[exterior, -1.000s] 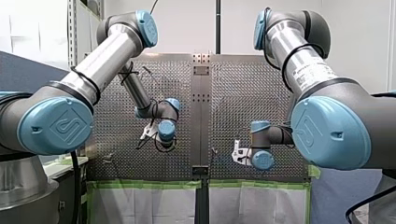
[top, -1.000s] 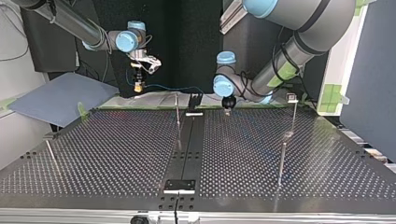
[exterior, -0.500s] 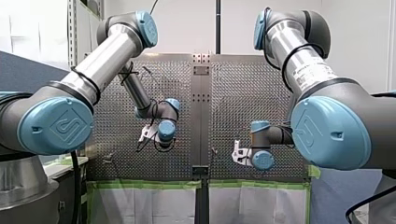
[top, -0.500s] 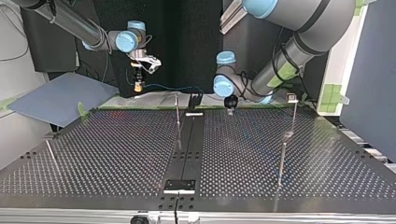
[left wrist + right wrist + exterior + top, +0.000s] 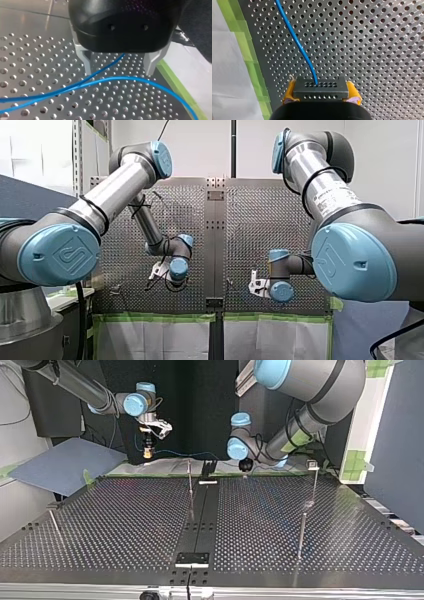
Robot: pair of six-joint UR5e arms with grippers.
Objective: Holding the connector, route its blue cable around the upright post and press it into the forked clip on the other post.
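The connector [image 5: 321,88], a dark block with rows of holes, is clamped between the yellow pads [image 5: 290,92] of my right gripper [image 5: 321,93], held over the perforated table [image 5: 374,50] near its green-taped edge. The blue cable [image 5: 297,42] leaves the connector's middle and trails away across the table. In the top view it runs slack along the far edge toward my left gripper [image 5: 118,66], whose metal fingers [image 5: 86,61] stand apart with two blue strands passing between and below them, gripping nothing. I judge the routing not yet begun, as the cable goes round no post. The next move calls for the left fingers to settle over one strand and close, so the line can be led around the upright post [image 5: 190,480] near the table's middle. The forked clip is probably the small head on the thin post [image 5: 313,475] at the top view's right, though it is too small to be sure, and where the strands end is cut off
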